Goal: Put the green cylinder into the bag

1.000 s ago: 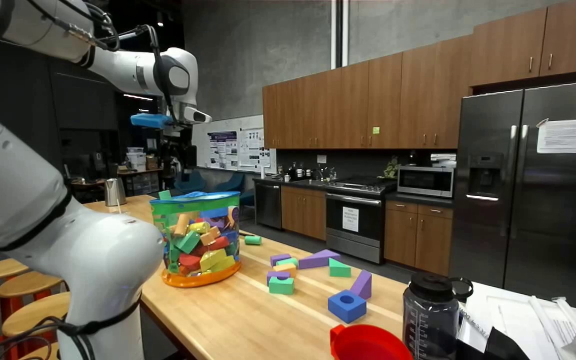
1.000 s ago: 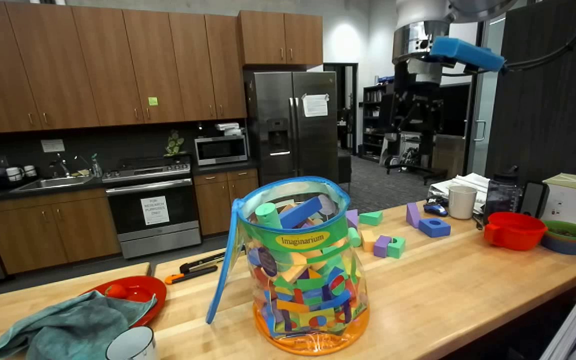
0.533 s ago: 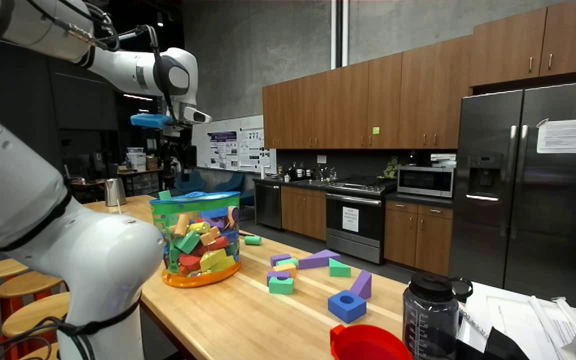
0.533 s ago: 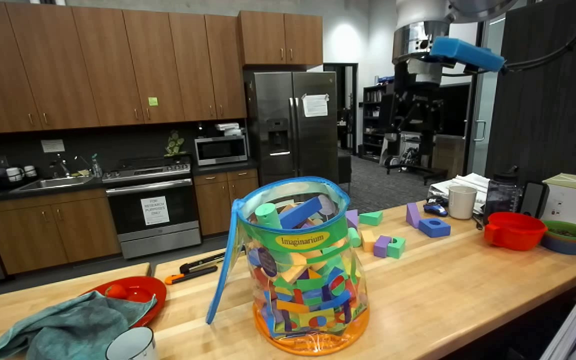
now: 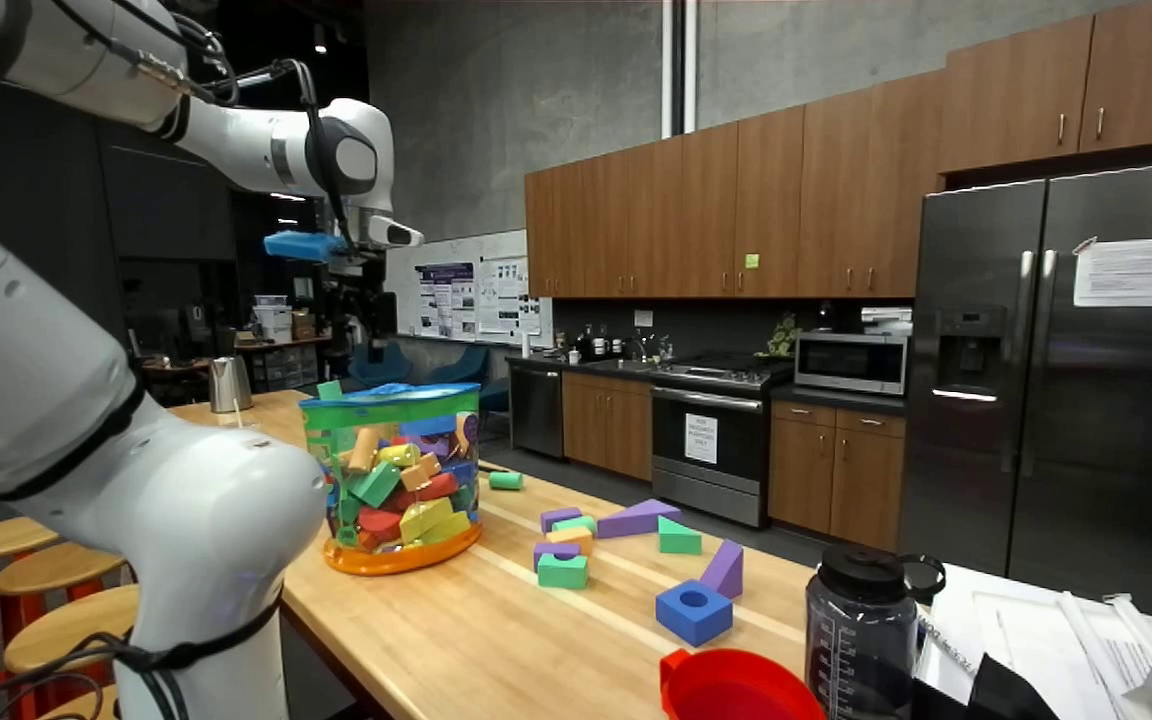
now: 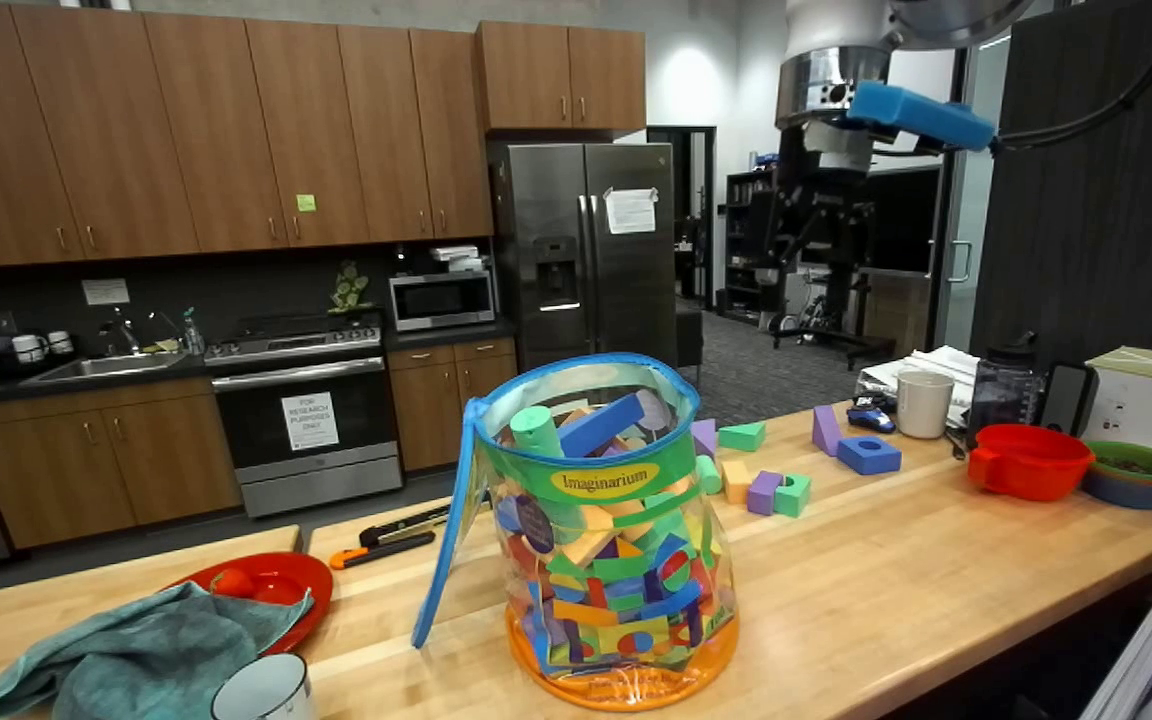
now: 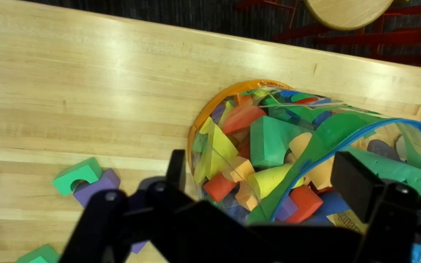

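The bag [image 6: 604,482] is a clear tub with a blue rim and orange base, full of colourful blocks. It stands open on the table and also shows in the wrist view [image 7: 305,146]. A green cylinder [image 6: 536,432] sticks up inside its mouth, seen too in the wrist view [image 7: 400,171]. Another green cylinder [image 5: 506,481] lies on the table beside the bag. A further green rounded block [image 6: 707,475] lies among the loose blocks. My gripper [image 7: 263,168] is open and empty, high above the table. In an exterior view the gripper [image 6: 804,275] is right of the bag.
Loose purple, green and orange blocks and a blue block [image 5: 694,612] lie on the table. A red bowl [image 6: 1030,460], a mug [image 6: 924,404] and a bottle [image 5: 861,640] stand at one end. A red plate [image 6: 301,590] and cloth [image 6: 146,650] lie at the other.
The arm and gripper have shifted slightly left and down in an exterior view. The gripper looks slightly turned. The bag and blocks have not moved.
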Controlling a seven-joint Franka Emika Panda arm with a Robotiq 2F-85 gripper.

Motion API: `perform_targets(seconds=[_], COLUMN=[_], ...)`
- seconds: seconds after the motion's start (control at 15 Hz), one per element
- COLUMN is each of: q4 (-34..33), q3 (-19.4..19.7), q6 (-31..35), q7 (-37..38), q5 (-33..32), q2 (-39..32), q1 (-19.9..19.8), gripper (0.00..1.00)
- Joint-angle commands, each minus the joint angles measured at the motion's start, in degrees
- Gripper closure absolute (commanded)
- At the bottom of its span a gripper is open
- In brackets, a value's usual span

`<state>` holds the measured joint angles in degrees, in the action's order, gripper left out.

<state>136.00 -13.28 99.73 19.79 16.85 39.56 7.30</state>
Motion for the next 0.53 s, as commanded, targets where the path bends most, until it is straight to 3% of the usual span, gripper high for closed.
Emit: perform_targets(seconds=[0.0, 0.47], q4=[-0.5, -0.8], q3=[-1.1, -2.3], q6=[4.2, 12.5], q7=[1.0, 4.4], q5=[-0.6, -4.7], q2=[-1.7, -6.0], q1=[-1.3, -3.6], gripper=[0.0, 0.0])
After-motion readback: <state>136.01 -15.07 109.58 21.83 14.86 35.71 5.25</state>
